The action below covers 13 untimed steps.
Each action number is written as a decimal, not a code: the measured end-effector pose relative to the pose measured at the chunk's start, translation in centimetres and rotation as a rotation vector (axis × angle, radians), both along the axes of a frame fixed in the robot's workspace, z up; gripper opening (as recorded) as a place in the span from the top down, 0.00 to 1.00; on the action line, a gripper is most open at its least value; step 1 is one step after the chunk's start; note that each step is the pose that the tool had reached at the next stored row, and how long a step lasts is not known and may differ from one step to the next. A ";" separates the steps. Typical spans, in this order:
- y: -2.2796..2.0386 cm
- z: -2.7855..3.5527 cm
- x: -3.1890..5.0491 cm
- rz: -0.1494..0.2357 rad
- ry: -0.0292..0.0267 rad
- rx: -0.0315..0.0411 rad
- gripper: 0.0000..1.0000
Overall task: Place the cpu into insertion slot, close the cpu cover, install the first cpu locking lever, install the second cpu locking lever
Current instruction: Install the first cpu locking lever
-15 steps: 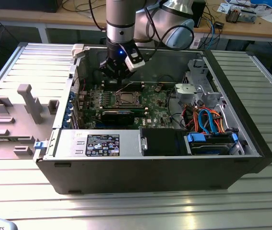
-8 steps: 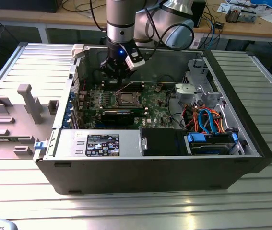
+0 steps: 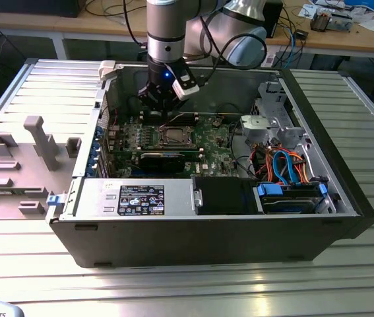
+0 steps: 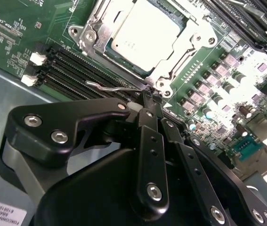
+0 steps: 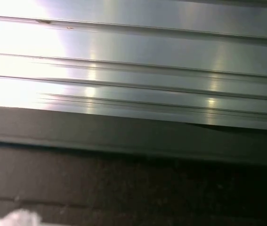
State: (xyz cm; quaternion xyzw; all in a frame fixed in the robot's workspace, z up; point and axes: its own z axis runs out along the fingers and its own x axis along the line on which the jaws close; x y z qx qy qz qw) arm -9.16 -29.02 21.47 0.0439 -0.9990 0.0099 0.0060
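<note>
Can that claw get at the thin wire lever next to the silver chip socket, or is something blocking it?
Probably yes. In the second wrist view the claw has its tips together right at the wire lever, beside the cpu cover. Nothing lies between them, and the computer case is open on top.

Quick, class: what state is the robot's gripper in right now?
Gripper: closed, fingertips together beside the thin wire lever by the socket; whether it pinches the lever cannot be told.

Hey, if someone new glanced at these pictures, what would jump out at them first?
Probably the open dark computer case on the ribbed metal table, with the black gripper reaching down to the green circuit board. In the second wrist view, the silvery-tan square cpu sits in the metal-rimmed insertion slot, the gripper's tips beside a thin wire lever.
</note>
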 end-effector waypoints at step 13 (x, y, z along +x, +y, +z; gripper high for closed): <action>0.00 -0.51 2.01 0.000 0.0011 0.0099 0.89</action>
